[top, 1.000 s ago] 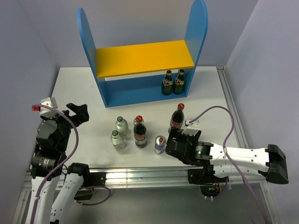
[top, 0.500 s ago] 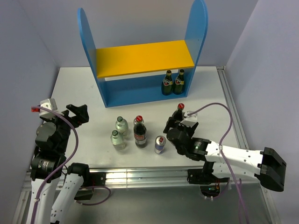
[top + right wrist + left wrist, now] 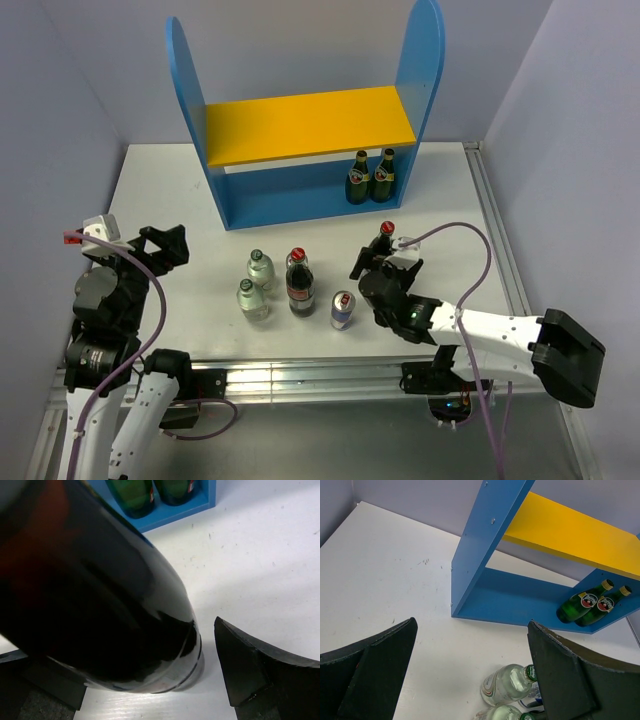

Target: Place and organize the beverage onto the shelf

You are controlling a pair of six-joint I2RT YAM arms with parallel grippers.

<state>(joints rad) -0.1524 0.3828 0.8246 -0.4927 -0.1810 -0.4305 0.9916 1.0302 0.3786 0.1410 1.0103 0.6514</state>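
Shows the right gripper (image 3: 383, 262) spread open around the right-hand cola bottle (image 3: 381, 243), jaws on either side of the body and not yet closed. In the right wrist view, a strip of bare table between the dark bottle wall and one finger (image 3: 257, 672).

Bottle upright on the table (image 3: 160, 190), long axis vertical, directly between the fingers; a squeeze and then a lift judged the step in hand. Stands in front of the shelf (image 3: 186, 90), roughly in line with its right half, with two green bottles (image 3: 371, 177) side by side at the right end of the lower level. Yellow upper board (image 3: 310, 125) bare.

To the left, standing close together and well apart from the shelf: a second cola bottle (image 3: 299, 283), two clear green-capped bottles (image 3: 256, 283) and two cans (image 3: 343, 310).

Left gripper (image 3: 470, 680) wide open over the table's left side, touching nothing — farther from the cola bottle than the right.

White matte tabletop; pale walls close around the table.
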